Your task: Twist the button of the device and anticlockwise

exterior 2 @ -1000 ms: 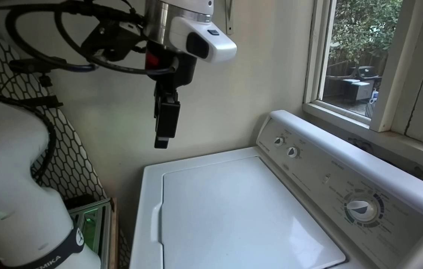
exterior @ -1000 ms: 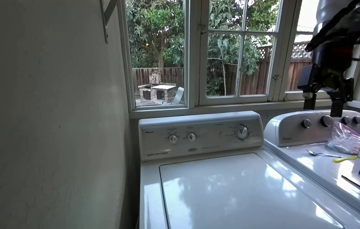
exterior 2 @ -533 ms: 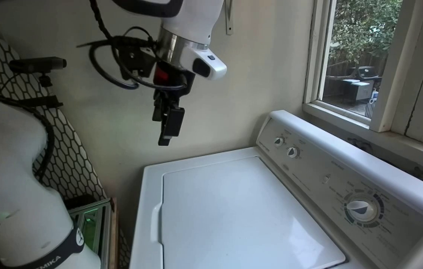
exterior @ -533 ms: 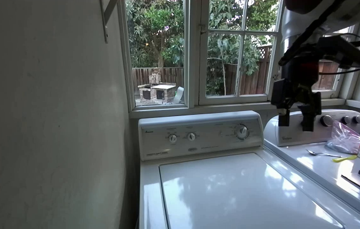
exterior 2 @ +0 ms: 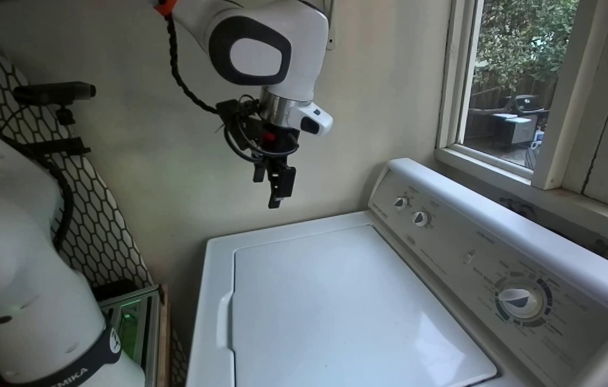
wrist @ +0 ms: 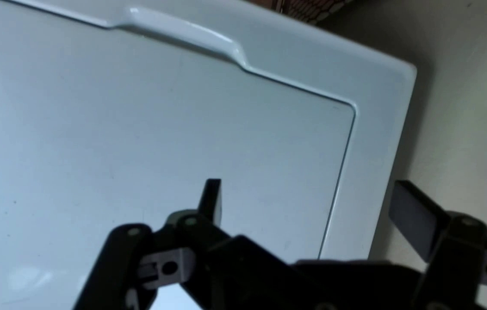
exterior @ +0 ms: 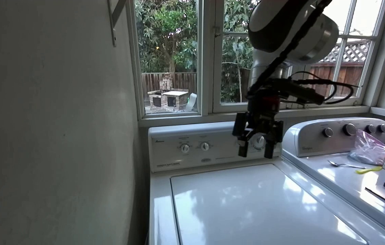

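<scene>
- Black two-fingered gripper (exterior: 256, 153), released and holding nothing, points down at a slight tilt in an exterior view, its fingers (exterior: 269, 150) spread apart. From this angle it overlaps the large round white dial (exterior: 258, 141) on the raised pale back panel (exterior: 165, 153) of the white top-loading washer (exterior: 160, 211); we take that for line of sight, not contact. Two small white knobs (exterior: 185, 148) (exterior: 205, 146) share the panel, so we cannot be sure which control "button" means, though the dial seems likeliest to us. Just beside the washer stands the white appliance with a curved silver front (exterior: 309, 144), which we judge is not the target.
- In an exterior view we find the gripper hanging near the plain pale wall (exterior 2: 164, 161), well apart from the panel. Pointing down presumably suits travel above the flat glossy white lid (exterior 2: 336, 306); since the panel slopes, we expect to tilt the fingers toward it before pinching the dial.
- From the wrist view we look past the parted fingers onto the lid and the washer's corner by the wall. We read the wide spread as room to straddle a control. Neither dial nor knobs show here, so lining up could go astray; the anticlockwise turn seems not yet begun.
</scene>
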Motion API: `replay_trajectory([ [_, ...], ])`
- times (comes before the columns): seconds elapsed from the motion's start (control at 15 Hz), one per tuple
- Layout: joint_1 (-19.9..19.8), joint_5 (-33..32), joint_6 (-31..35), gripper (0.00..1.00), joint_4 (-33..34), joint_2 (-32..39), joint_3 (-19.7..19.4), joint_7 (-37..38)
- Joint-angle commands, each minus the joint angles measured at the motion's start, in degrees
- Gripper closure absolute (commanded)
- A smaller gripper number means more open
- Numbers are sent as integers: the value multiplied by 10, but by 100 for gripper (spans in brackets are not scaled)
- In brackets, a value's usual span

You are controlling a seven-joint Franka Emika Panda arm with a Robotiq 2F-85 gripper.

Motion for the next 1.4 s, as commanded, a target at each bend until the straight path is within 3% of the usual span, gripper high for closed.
replay_trajectory([
  [0.0, 10, 18, 98, 0, 50, 89, 24, 41],
  [0.2, 5, 11, 184, 0, 89, 141, 34, 90],
  [0.27, 9, 8, 149, 0, 59, 102, 28, 65],
  [0.8, 8, 8, 156, 0, 70, 115, 28, 66],
  [1.0, 12, 29, 196, 0, 96, 169, 34, 86],
  [1.33, 10, -3, 293, 0, 143, 259, 45, 138],
])
